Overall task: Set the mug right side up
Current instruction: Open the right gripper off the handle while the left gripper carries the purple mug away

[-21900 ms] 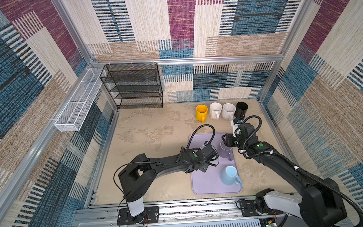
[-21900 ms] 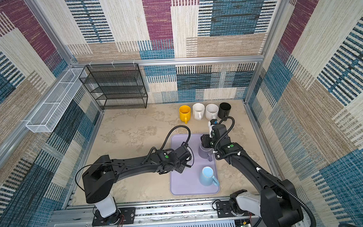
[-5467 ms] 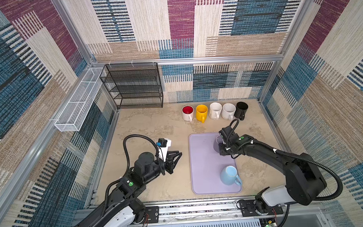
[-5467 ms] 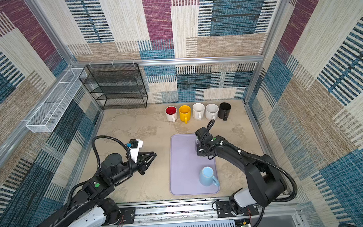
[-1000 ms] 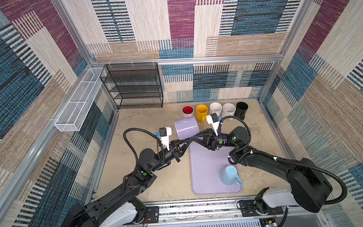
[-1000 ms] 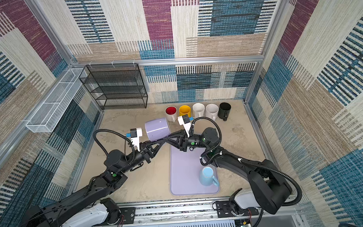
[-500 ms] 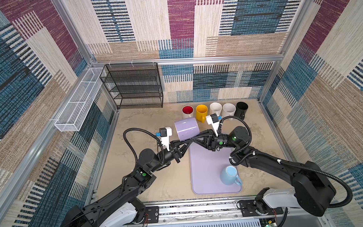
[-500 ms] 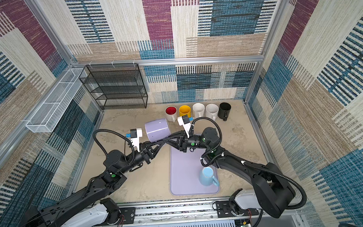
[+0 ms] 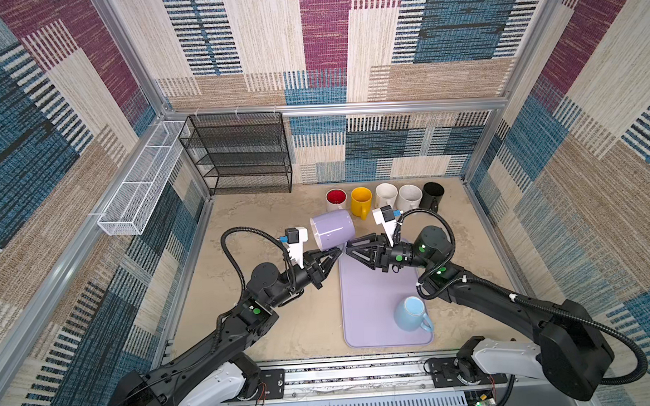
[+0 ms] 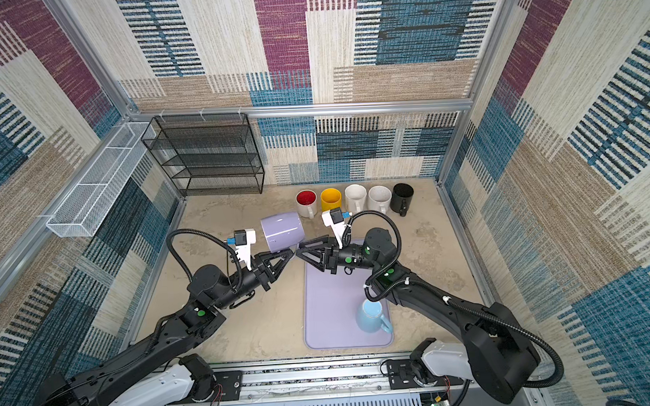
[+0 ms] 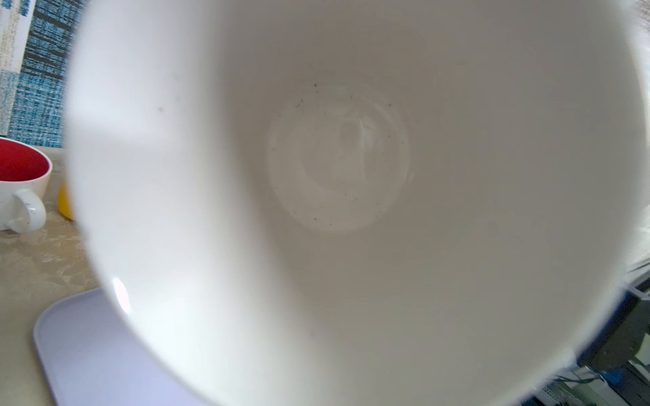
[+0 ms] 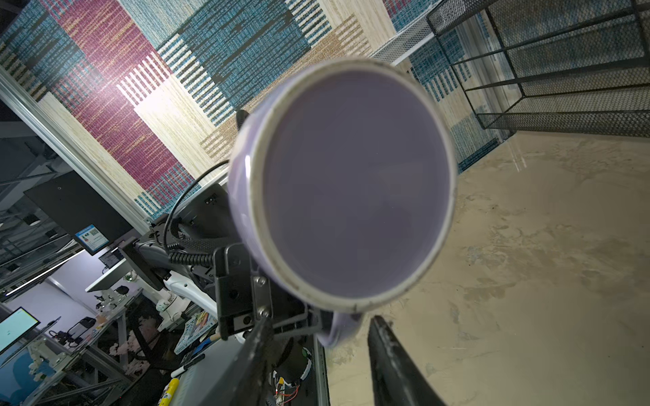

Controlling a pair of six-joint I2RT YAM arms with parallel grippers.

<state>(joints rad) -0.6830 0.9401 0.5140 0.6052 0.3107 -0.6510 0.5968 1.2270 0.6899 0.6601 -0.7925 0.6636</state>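
Observation:
A lavender mug [image 9: 332, 229] [image 10: 282, 231] hangs in the air on its side above the tray's far left corner. Its white inside [image 11: 337, 158] fills the left wrist view, and its flat base [image 12: 351, 182] faces the right wrist camera. My left gripper [image 9: 334, 253] [image 10: 288, 254] reaches in from the left below the mug, shut on it at the handle [image 12: 337, 327]; its jaws are hidden in its own wrist view. My right gripper [image 9: 349, 247] [image 10: 299, 254] [image 12: 319, 321] comes from the right, open, its fingers either side of the handle without touching.
A lavender tray [image 9: 371, 284] lies on the table with a light blue mug [image 9: 409, 314] on its near right. Red [image 9: 335, 200], yellow [image 9: 361, 202], two white [image 9: 385, 195] and black [image 9: 433, 194] mugs line the back wall. A black wire rack [image 9: 240, 155] and a white basket [image 9: 140, 188] stand back left.
My right gripper's jaws have spread apart off the mug's handle. The mug stays in place in my left gripper, and both arms have hardly moved.

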